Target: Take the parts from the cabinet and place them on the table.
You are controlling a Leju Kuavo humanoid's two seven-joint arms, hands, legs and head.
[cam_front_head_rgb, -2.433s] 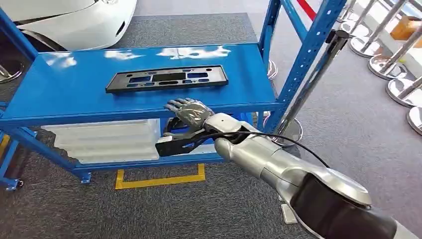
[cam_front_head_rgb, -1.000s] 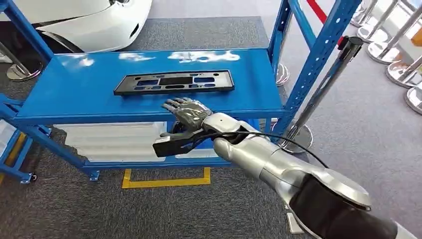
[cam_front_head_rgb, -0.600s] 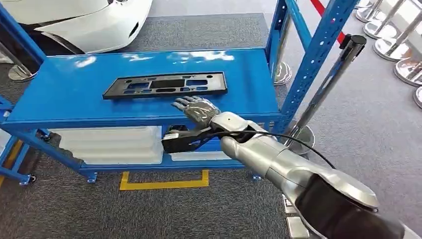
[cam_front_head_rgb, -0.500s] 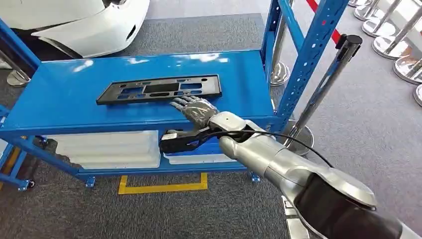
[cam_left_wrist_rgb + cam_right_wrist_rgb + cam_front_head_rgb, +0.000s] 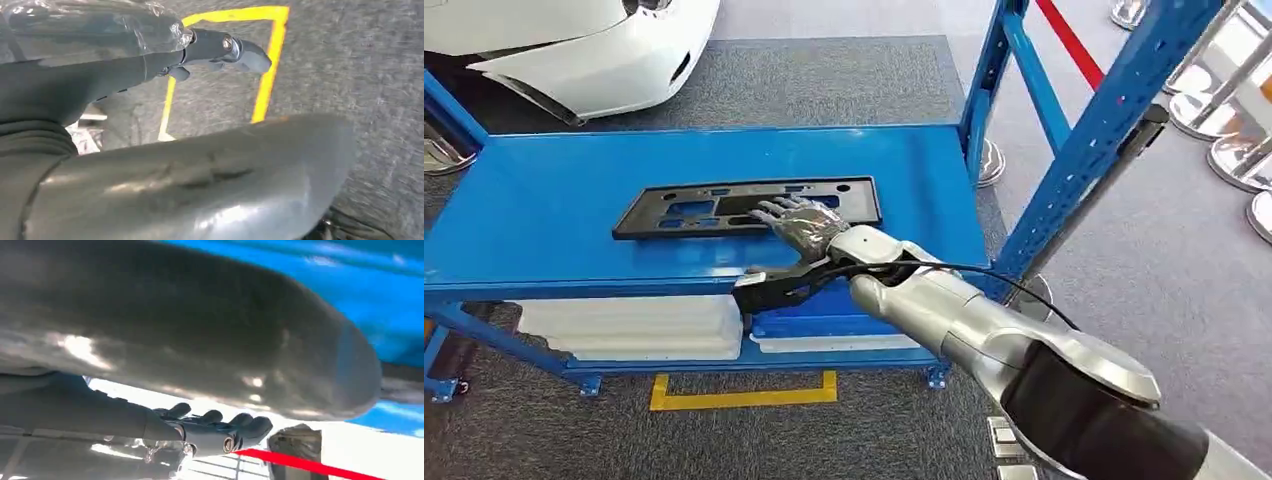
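Observation:
A flat black plastic panel (image 5: 694,210) with several cut-outs lies on the blue cabinet's top shelf (image 5: 534,220). My right hand (image 5: 804,222) reaches over the shelf's front edge, palm down, fingers spread, with the fingertips resting over the panel's near edge right of its middle. It grips nothing. In the right wrist view the hand (image 5: 215,429) shows dark, slightly bent fingers below the blue shelf (image 5: 395,305). My left hand (image 5: 220,47) hangs over the grey carpet with its fingers stretched out and nothing in them.
White foam trays (image 5: 634,325) fill the left part of the lower shelf. A blue upright (image 5: 1104,130) stands just right of my arm. A white car (image 5: 574,40) is behind the cabinet, chrome stanchion bases (image 5: 1229,150) at the far right. Yellow tape (image 5: 744,395) marks the carpet.
The camera has shifted and come closer to the cabinet. My right hand has moved forward from the shelf's front edge onto the near edge of the black panel.

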